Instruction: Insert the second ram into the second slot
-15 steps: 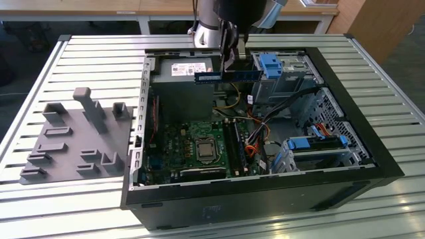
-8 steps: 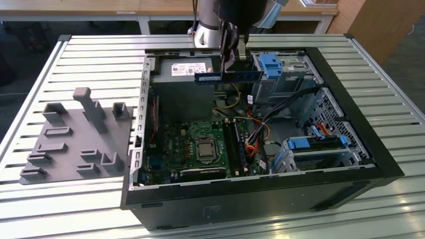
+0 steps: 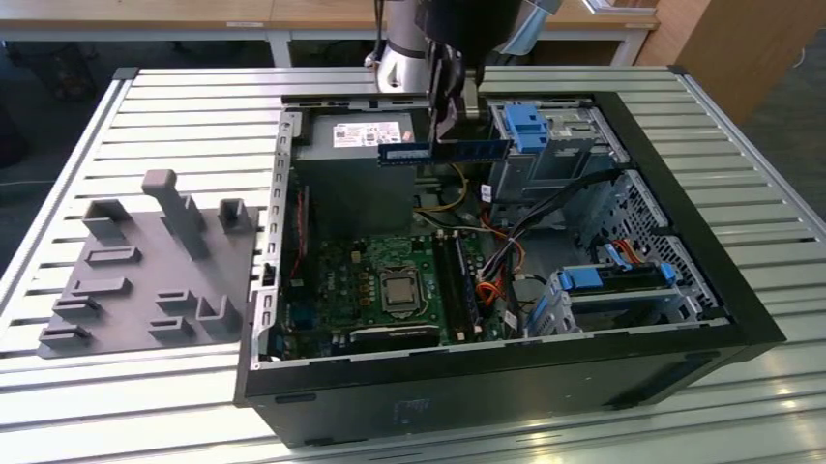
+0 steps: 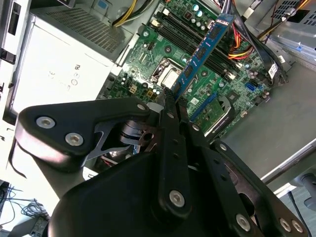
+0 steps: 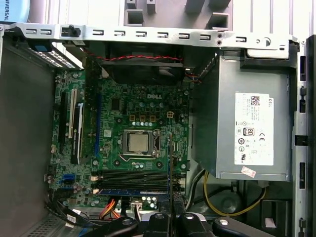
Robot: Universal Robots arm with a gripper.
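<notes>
As hand (image 4: pixel 174 98) clamps it, second ram (image 4: pixel 203 52), aloft

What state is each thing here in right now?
computer case, lying on its side, open on top.
second ram, held clear above the motherboard, not in a slot.
end effector, shut on the second ram.
processor, bare, no cooler on it.
</notes>
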